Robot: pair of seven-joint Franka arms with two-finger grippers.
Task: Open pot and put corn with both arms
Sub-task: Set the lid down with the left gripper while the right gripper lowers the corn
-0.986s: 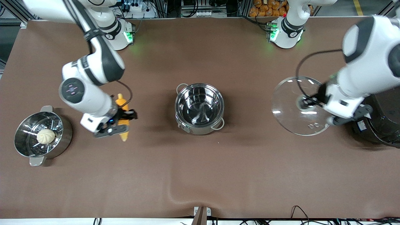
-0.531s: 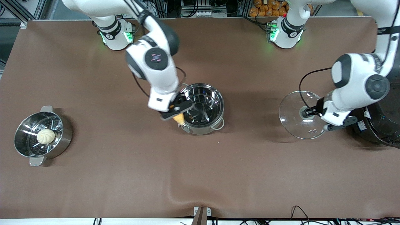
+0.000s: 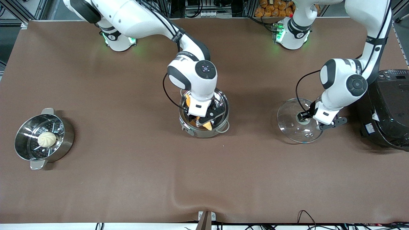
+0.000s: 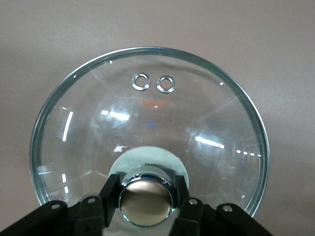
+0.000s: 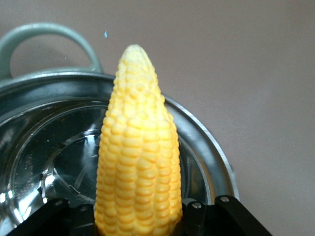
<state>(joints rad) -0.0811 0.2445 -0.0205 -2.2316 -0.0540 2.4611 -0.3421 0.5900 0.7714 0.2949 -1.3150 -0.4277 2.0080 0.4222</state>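
Your right gripper point(image 3: 209, 117) has moved from the pot's rim to directly over the open pot point(image 3: 223, 105), still clenched on the corn point(image 5: 138, 162), whose tip points at the rim nearer the front camera. Your left gripper point(image 3: 306, 115) has carried the lid point(image 3: 292, 127) lower, toward the table between the pot and the rice cooker point(image 3: 388, 108), its fingers point(image 4: 110, 194) clamped on the knob point(image 4: 146, 196). You have one pot, one corn, one lid, one steamer pot point(image 3: 65, 137) holding one bun point(image 3: 47, 139).
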